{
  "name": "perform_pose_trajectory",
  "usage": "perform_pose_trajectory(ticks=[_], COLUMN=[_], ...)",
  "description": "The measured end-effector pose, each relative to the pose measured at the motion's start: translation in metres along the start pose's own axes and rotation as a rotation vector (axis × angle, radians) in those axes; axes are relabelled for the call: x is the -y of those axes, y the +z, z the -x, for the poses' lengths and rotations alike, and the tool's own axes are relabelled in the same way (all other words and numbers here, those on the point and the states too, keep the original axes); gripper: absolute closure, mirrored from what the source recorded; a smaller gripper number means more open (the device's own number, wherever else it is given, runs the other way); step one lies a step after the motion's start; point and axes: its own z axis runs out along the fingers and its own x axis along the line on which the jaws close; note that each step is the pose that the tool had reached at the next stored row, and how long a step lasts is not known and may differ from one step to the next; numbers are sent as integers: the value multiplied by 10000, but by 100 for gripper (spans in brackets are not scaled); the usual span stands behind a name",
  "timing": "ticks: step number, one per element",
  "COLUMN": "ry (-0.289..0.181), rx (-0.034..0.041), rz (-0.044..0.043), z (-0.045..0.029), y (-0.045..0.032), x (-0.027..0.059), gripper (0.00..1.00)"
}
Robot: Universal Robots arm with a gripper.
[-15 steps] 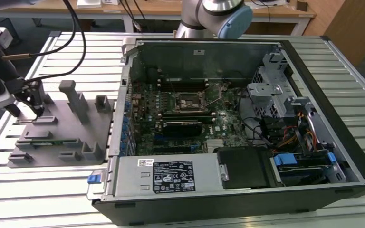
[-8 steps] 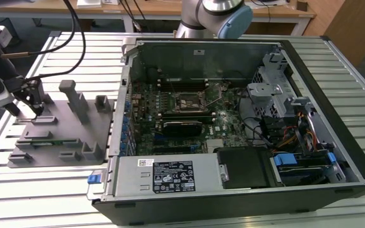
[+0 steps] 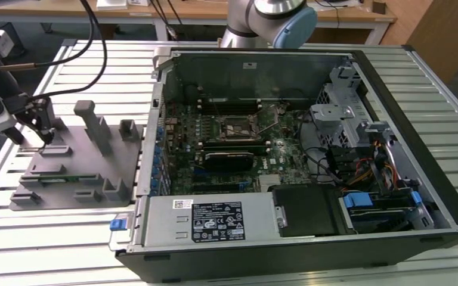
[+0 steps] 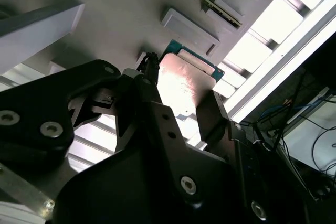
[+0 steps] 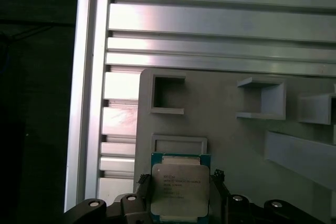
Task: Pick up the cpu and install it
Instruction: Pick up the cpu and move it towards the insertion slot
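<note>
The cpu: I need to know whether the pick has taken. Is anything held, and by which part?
The cpu sits between the fingers of the gripper, pinched by two opposite side edges, over the grey tray.

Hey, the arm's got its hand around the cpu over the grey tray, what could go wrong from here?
1. The hand seems to pinch the cpu by two thin edges only; it might slip or tilt.
2. Upright blocks on the grey tray stand close by; the hand could clip one.
3. The socket lies deep inside the case; a tilted chip might seat badly.
</note>
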Motion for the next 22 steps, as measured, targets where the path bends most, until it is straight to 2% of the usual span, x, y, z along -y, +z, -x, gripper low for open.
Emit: perform_pose_trajectory(ticks=[14, 22], ry=[0, 0], rx=[2, 4], rz=[0, 0], z=[0, 1], y=[-71, -186], x=[-8, -15], gripper=[47, 47])
